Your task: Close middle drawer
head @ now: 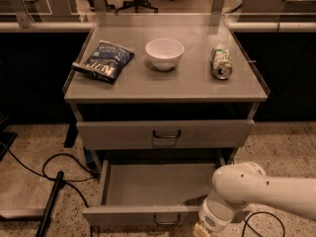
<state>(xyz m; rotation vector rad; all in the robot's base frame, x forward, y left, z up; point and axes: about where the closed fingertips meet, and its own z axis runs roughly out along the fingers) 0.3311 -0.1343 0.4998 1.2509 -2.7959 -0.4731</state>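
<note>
The middle drawer point(148, 184) is pulled far out of the grey cabinet, and its inside is bare. Its shallow front panel point(128, 216) with a small dark loop handle point(166, 221) sits near the bottom edge of the camera view. My white arm point(256, 189) comes in from the lower right. My gripper point(201, 229) is at the bottom edge, just right of the handle and in front of the panel, and is mostly cut off. The drawer above point(165, 134) is shut. The lowest drawer is out of view.
On the cabinet top point(197, 80) lie a blue snack bag point(104, 59), a white bowl point(164, 53) and a green can point(221, 61) on its side. Black cables point(54, 169) and a dark pole point(49, 204) lie on the floor at the left.
</note>
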